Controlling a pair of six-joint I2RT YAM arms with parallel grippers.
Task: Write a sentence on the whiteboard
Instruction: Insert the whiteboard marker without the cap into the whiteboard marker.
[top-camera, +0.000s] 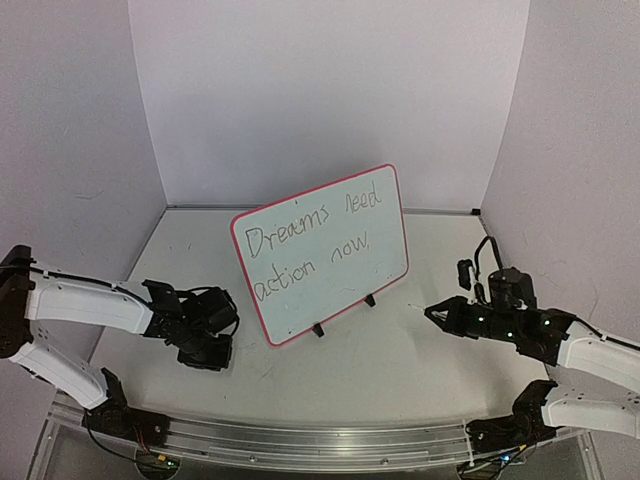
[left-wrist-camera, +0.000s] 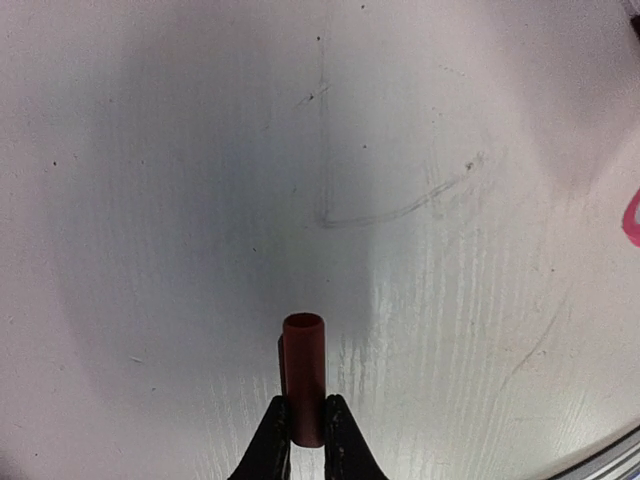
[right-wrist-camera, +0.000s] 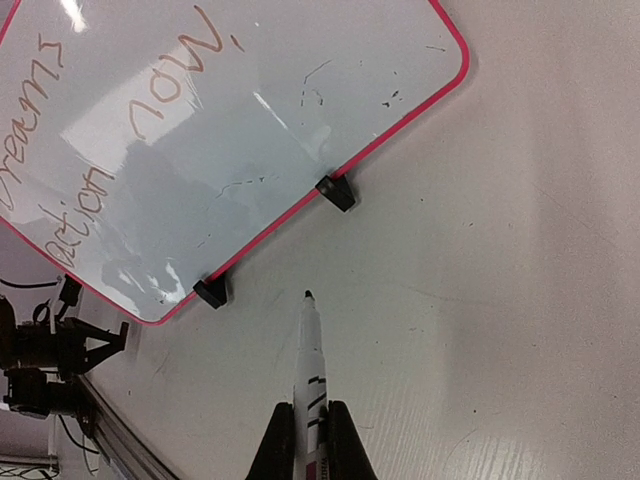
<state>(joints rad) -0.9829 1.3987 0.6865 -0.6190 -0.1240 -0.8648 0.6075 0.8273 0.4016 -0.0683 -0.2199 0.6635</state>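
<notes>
1. Found the whiteboard (top-camera: 300, 310) standing at mid-table, between the two arms. Leaning back on two black feet (right-wrist-camera: 336, 192), with its left end nearer than its right. Red frame visible all round.
2. Read the sentence (top-camera: 312, 245) on its face in two slanted lines: "Dreams need" above, "action now," below. Lettering thin and dark, filling the upper and middle part of the board.
3. Located the left tool (left-wrist-camera: 305, 425) low over the table (top-camera: 400, 350), to the near left of the whiteboard and apart from it. Jaws narrow, pinched on a dark red cap (left-wrist-camera: 303, 378) that juts out beyond the fingertips.
4. Located the right tool (right-wrist-camera: 312, 440) to the near right of the whiteboard. Jaws narrow, clamped on a white marker (right-wrist-camera: 310, 360) with its dark tip bare. Tip aimed at the lower edge of the board between the two feet, short of the frame. Cannot tell whether the tip touches the table.
5. Noted faint grey scuff lines (left-wrist-camera: 390, 205) on the table beyond the cap.
6. Noted small dark specks (right-wrist-camera: 390, 98) on the right part of the board face.
</notes>
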